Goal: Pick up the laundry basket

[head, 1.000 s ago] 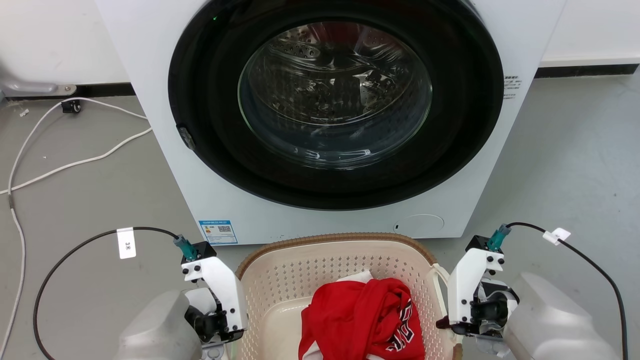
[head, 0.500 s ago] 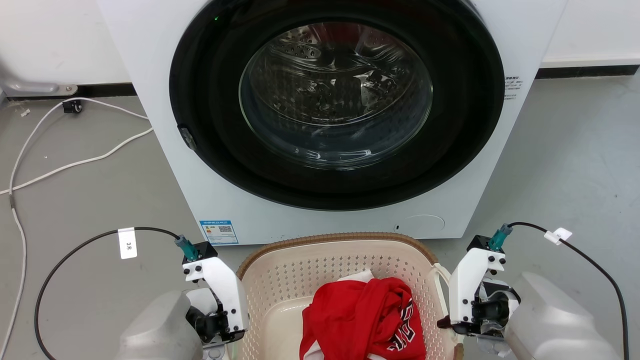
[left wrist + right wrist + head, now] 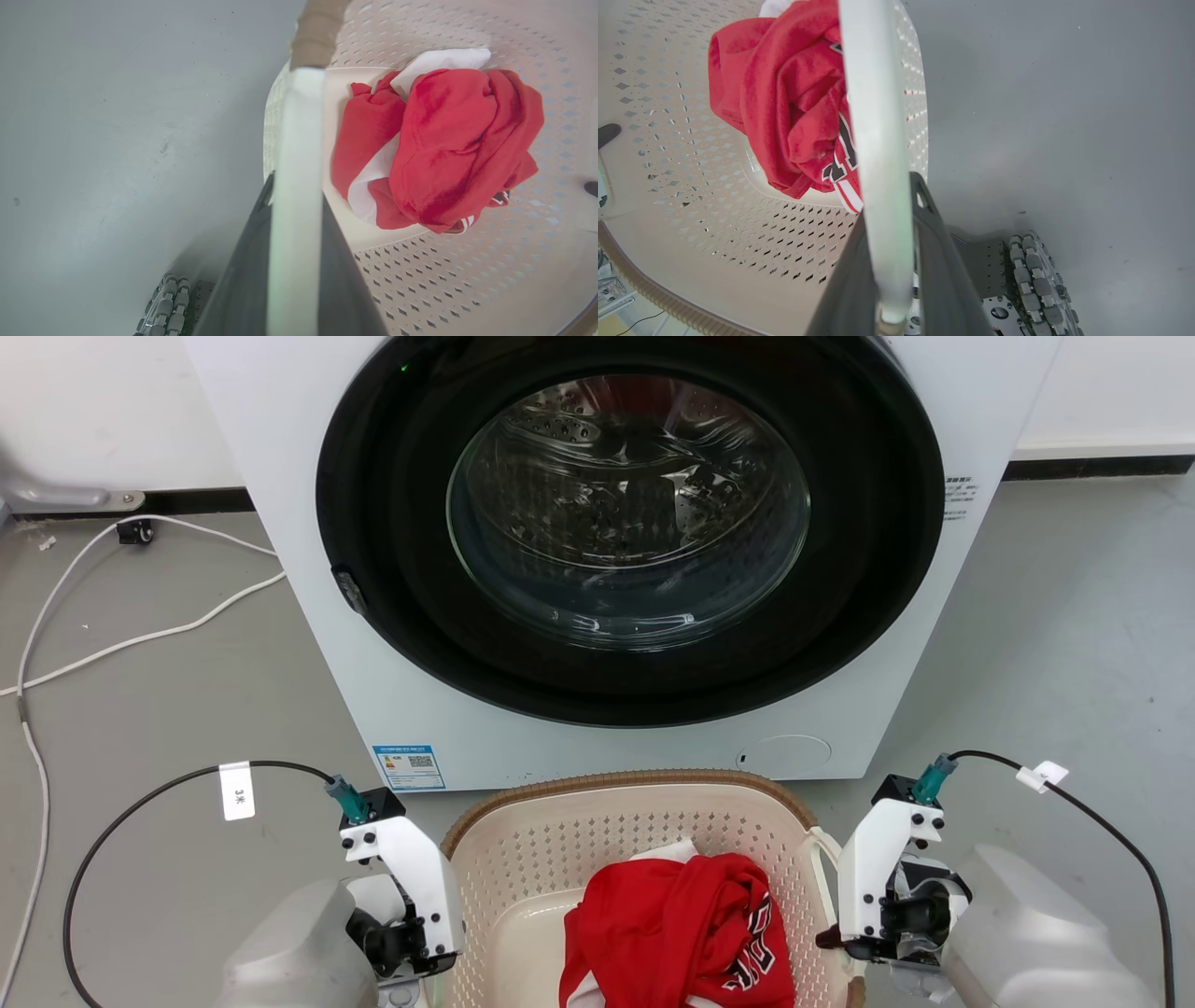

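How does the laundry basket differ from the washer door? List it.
The laundry basket is cream, perforated and rounded-rectangular; the washer door is round, black-ringed with clear glass. The basket is narrower than the door. The basket is open-topped, holding a red garment; the door is shut. Both are centred ahead.

laundry basket (image 3: 541,845): matt cream plastic, perforated walls | rim (image 3: 616,777): brown, woven-look texture | handle (image 3: 296,140): smooth white plastic | garment (image 3: 681,933): soft red cloth, creased, matt | washer (image 3: 308,616): glossy white casing | door ring (image 3: 392,569): glossy black | window (image 3: 625,569): clear glass | drum (image 3: 560,429): shiny perforated metal | floor (image 3: 140,709): smooth matt grey
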